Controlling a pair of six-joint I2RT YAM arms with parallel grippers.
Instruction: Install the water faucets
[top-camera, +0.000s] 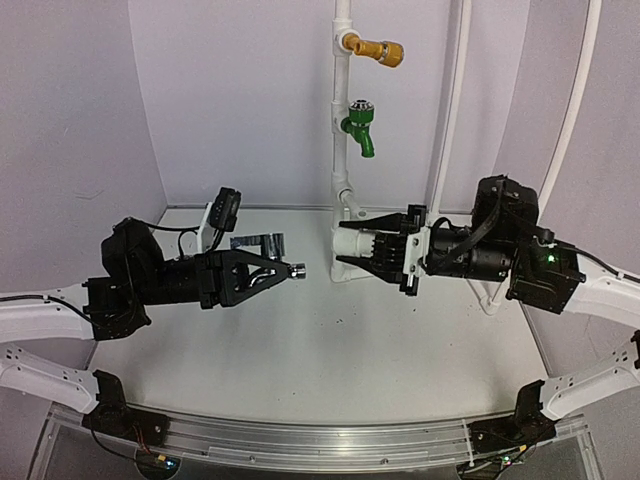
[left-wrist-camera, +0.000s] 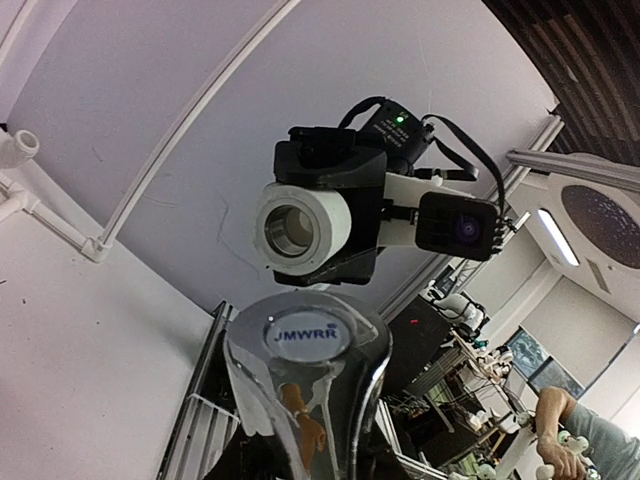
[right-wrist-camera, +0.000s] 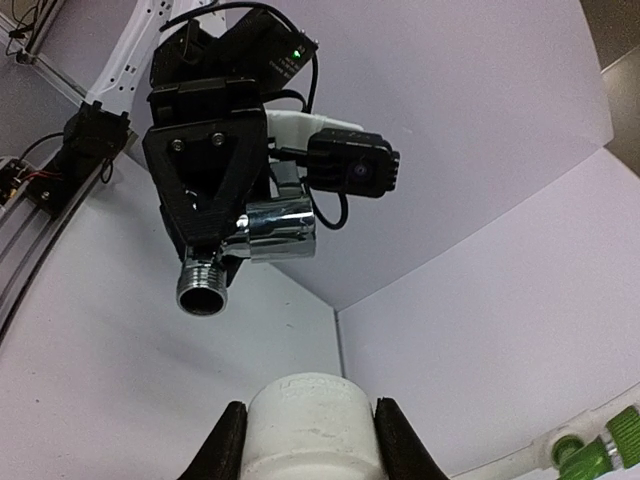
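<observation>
In the top view my left gripper (top-camera: 283, 270) is shut on a shiny silver tap (top-camera: 292, 270), its threaded end pointing right. Facing it, my right gripper (top-camera: 347, 244) is shut on a short white fitting (top-camera: 350, 242), socket toward the tap, with a small gap between the two pieces. The left wrist view shows the tap's chrome cap (left-wrist-camera: 305, 335) close up and the fitting's round socket (left-wrist-camera: 298, 228) straight ahead; my own left fingers are hidden behind the tap. In the right wrist view the white fitting (right-wrist-camera: 312, 425) sits between my black fingers (right-wrist-camera: 228, 445), and the tap's threaded end (right-wrist-camera: 203, 290) hangs up-left.
A white upright pipe (top-camera: 342, 120) at the back carries a yellow-brass tap (top-camera: 378, 50) and a green tap (top-camera: 360, 125). The shiny metal piece (top-camera: 258, 243) behind my left gripper is part of the tap it holds. White tubes (top-camera: 450, 110) run up the right wall.
</observation>
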